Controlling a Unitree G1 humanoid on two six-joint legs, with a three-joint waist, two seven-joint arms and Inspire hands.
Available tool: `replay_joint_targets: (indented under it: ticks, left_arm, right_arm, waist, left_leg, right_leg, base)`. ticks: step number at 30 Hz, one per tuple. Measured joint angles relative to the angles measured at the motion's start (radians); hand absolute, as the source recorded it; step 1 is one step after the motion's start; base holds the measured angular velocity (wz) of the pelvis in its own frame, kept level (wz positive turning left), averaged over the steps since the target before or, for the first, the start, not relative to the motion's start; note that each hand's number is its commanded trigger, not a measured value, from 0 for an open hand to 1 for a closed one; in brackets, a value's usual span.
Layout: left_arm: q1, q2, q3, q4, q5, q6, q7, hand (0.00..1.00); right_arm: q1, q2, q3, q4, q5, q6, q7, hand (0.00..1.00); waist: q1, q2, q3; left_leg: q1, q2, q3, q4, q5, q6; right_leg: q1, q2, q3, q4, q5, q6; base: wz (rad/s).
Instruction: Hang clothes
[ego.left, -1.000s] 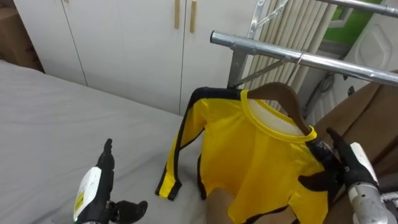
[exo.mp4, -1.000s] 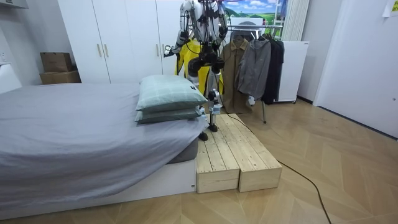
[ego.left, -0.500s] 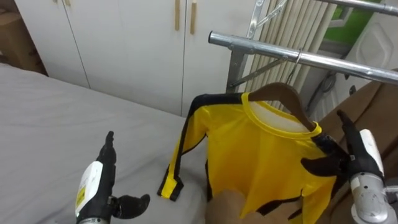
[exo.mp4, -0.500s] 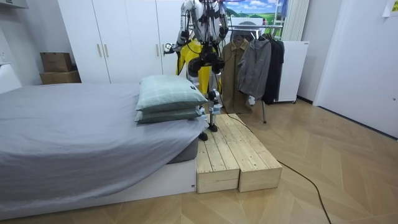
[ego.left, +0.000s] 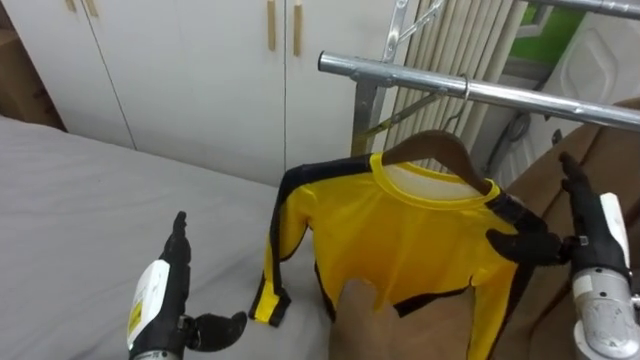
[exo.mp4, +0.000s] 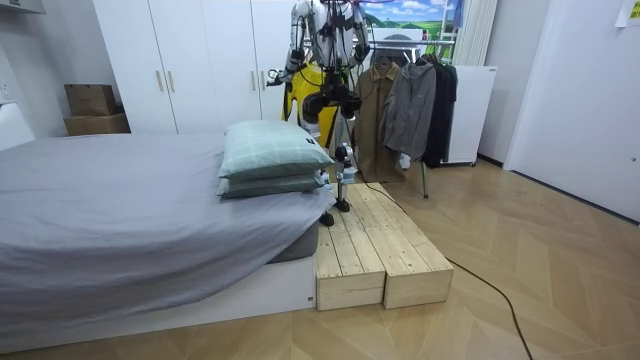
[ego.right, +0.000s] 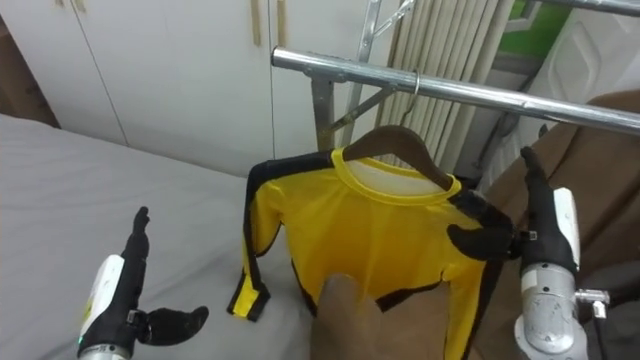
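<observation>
Your right hand has moved up, fingers wide.
Pull it slowly off the yellow shirt beside it, so the hanger stays on the rail.

At 1 o'clock metal rail crossing, wooden hanger hooking over it carrying yellow shirt, grey bed lying at 9 o'clock, pillows resting on it.

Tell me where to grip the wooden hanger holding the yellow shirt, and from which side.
Probably best: grip the wooden hanger at its bare neck under the hook, coming from the right, where the right hand is. The yellow shirt covers both arms, and the rail bars the way from above.
</observation>
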Motion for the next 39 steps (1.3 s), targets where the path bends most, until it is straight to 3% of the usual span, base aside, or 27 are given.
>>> replay_joint_targets:
  ticks: [7,13,20,25,29,34,39]
  left_arm:
    - [0.017,0.01,-0.002,0.0,0.0,0.0,0.022,0.0]
    - [0.022,0.014,-0.001,0.009,0.001,0.0,0.078,0.0]
    - [0.024,0.014,-0.005,0.006,-0.001,0.0,0.087,0.0]
    - [0.034,0.012,-0.024,0.017,-0.001,0.0,0.085,0.0]
    - [0.059,0.012,-0.024,0.057,0.001,0.0,0.084,0.0]
    - [0.079,0.003,-0.022,0.145,0.0,0.002,0.067,0.0]
    - [0.103,0.0,-0.021,0.151,-0.001,0.001,0.042,0.0]
  right_arm:
    - [0.025,0.0,-0.005,-0.022,0.091,-0.009,-0.02,0.0]
    - [0.095,0.004,-0.006,-0.022,0.087,-0.011,-0.069,0.0]
    - [0.167,0.018,-0.005,-0.056,0.08,-0.011,-0.163,0.0]
    - [0.22,0.076,-0.004,-0.063,0.088,-0.03,-0.195,0.0]
    - [0.266,0.118,0.007,0.006,0.155,-0.035,-0.17,0.0]
    - [0.322,0.127,0.007,0.142,0.287,-0.033,-0.075,0.0]
    - [0.332,0.165,0.009,0.338,0.428,-0.03,0.087,0.0]
  waist:
    - [-0.026,0.0,0.003]
    - [-0.035,0.014,0.014]
    - [-0.046,0.023,0.0095]
    - [-0.056,0.026,0.0071]
    - [-0.06,0.028,0.0065]
    - [-0.062,0.031,0.005]
    - [-0.066,0.046,-0.0041]
  left_leg:
    - [0.011,0.001,-0.003,0.0,0.0,0.0]
    - [0.012,-0.002,-0.002,-0.001,0.0,0.0]
    - [0.007,0.0,-0.004,-0.001,0.0,0.0]
    - [0.012,0.001,-0.001,0.0,0.0,0.0]
    - [0.029,0.002,-0.004,-0.001,0.0,0.0]
    - [0.038,0.002,-0.004,-0.001,0.0,0.0]
    - [0.042,0.003,-0.006,-0.001,0.0,0.0]
  right_leg:
    - [0.012,0.003,0.01,-0.003,0.0,0.0]
    - [0.005,0.008,0.037,-0.001,0.0,0.0]
    - [-0.006,0.014,0.052,0.001,0.0,-0.001]
    - [-0.002,0.018,0.056,0.001,0.001,-0.002]
    - [0.012,0.021,0.064,0.002,0.001,-0.003]
    - [0.023,0.019,0.062,-0.001,0.0,-0.003]
    - [0.026,0.02,0.061,0.001,0.0,-0.004]
  base:
    - [-0.02]
    - [-0.12]
    - [-0.1]
    - [-0.02]
    - [-0.04]
    - [0.01]
    - [0.0]
